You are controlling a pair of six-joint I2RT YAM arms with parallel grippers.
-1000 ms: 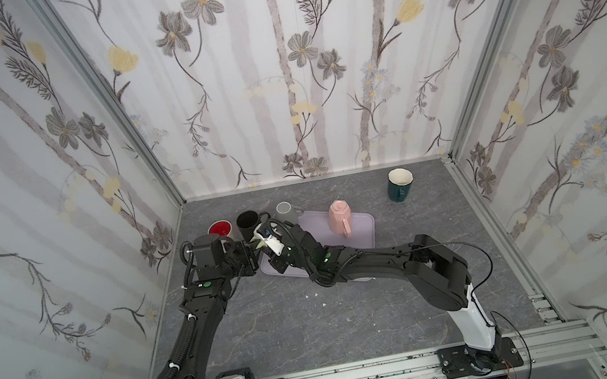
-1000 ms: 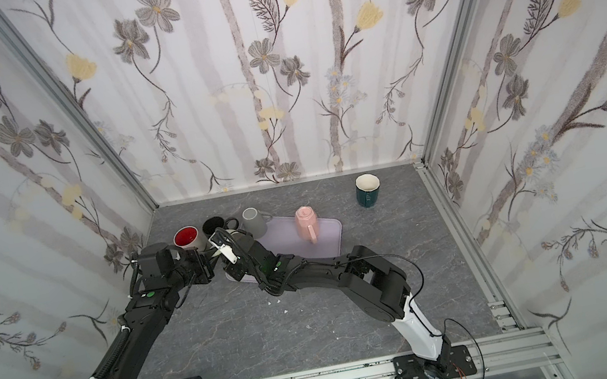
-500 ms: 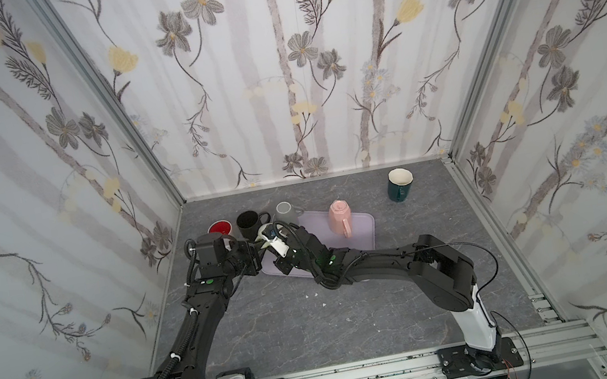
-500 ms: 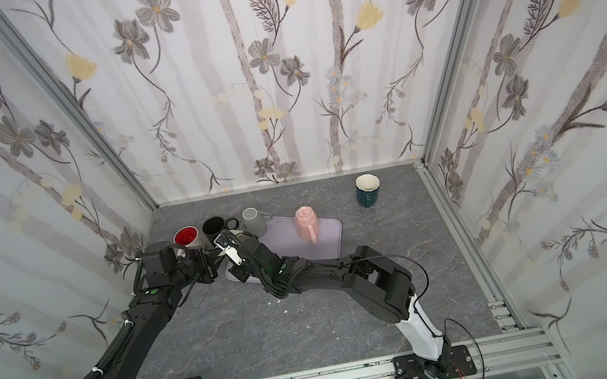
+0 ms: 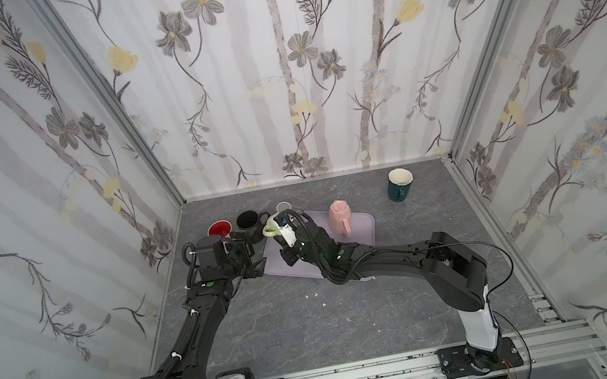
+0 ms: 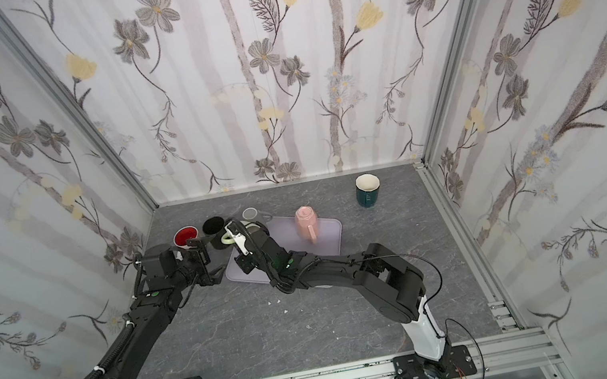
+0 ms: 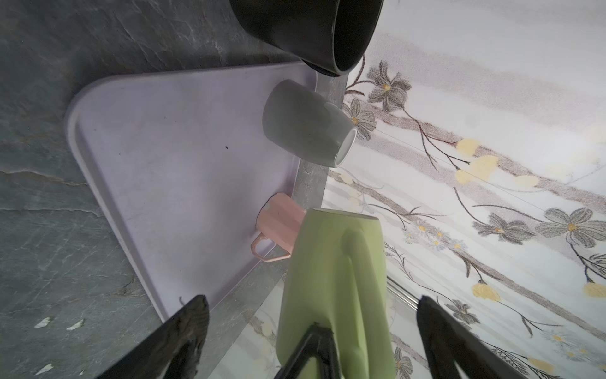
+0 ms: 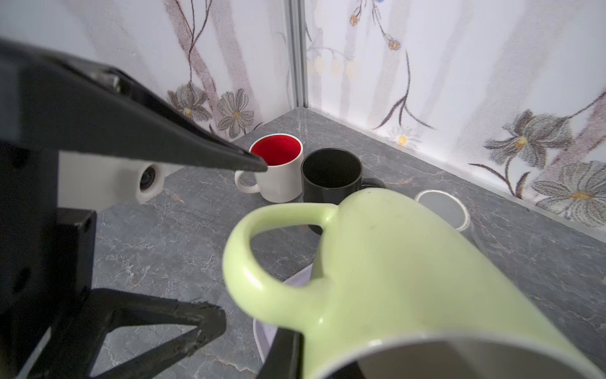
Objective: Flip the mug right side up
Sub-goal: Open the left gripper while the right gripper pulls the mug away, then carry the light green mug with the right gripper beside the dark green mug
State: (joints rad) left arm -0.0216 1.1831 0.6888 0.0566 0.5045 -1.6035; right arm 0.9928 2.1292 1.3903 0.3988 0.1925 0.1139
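We are gripping the pale green ceramic mug (image 8: pixel 393 279) by its rim with our right hand (image 5: pixel 283 233), probably to swing it upright. Our left hand (image 6: pixel 212 257) is gaping wide, empty.

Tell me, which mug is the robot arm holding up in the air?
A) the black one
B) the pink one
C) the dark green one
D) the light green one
D: the right gripper is shut on the wall of the light green mug, which hangs tilted in the air.
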